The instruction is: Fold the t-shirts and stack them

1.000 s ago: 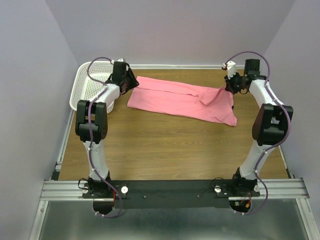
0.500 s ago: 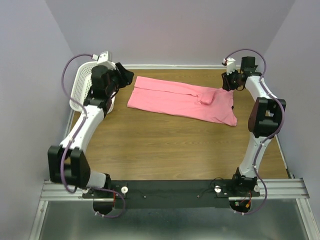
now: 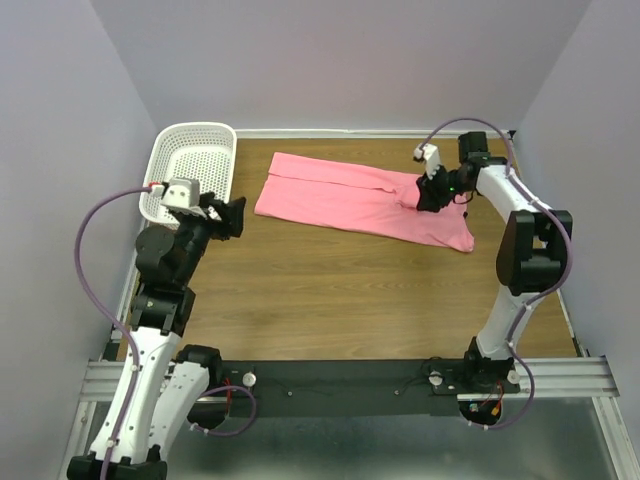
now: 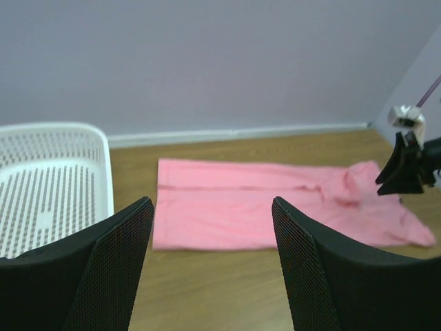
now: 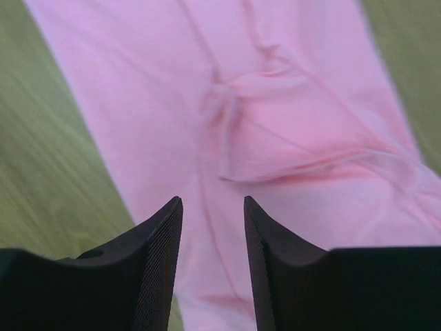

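The salmon-pink t-shirt (image 3: 350,195) lies flat on the far half of the wooden table, folded lengthwise into a long strip, with a small bunched flap near its right end. It also shows in the left wrist view (image 4: 269,214) and the right wrist view (image 5: 275,124). My right gripper (image 3: 428,196) hangs open just above the shirt's right part, next to the flap, holding nothing (image 5: 212,207). My left gripper (image 3: 234,218) is open and empty, pulled back to the left of the shirt and raised above the table (image 4: 213,221).
A white perforated plastic basket (image 3: 190,165) stands at the far left corner, beside my left arm; it also shows in the left wrist view (image 4: 52,183). Purple walls close in the table on three sides.
My left arm has swung back from the shirt's left end toward the near left. My right gripper let go of the sleeve, then came down over the shirt's right part.
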You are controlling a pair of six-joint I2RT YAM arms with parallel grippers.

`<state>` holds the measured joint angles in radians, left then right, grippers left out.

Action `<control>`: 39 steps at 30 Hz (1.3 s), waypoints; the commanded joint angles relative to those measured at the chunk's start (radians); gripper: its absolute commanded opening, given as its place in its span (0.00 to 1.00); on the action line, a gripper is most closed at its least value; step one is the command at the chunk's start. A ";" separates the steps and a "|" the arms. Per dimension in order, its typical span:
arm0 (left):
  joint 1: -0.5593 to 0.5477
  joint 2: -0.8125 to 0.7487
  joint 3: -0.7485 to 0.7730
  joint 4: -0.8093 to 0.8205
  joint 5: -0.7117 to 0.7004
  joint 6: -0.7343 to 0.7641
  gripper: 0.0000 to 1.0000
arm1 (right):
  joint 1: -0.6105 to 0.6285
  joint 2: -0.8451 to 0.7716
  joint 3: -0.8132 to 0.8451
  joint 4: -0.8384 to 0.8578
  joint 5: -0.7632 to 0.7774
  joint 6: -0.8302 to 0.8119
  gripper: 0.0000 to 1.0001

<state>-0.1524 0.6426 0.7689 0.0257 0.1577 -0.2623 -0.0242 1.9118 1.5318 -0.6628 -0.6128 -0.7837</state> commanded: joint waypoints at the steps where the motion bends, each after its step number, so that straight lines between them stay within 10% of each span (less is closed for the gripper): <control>1: 0.004 -0.030 -0.068 -0.148 -0.038 0.098 0.77 | 0.073 0.012 -0.068 -0.057 0.033 -0.078 0.52; 25: 0.004 -0.123 -0.145 -0.113 -0.026 0.077 0.78 | 0.210 0.116 0.036 0.071 0.427 0.037 0.44; 33: 0.004 -0.121 -0.146 -0.109 -0.023 0.077 0.78 | 0.242 0.168 0.114 0.080 0.490 0.029 0.00; 39: 0.004 -0.110 -0.143 -0.109 -0.020 0.078 0.78 | 0.309 0.292 0.296 0.091 0.591 0.037 0.02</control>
<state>-0.1524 0.5293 0.6353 -0.0994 0.1421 -0.1978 0.2352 2.1159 1.7031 -0.5957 -0.1234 -0.7567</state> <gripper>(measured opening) 0.777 0.013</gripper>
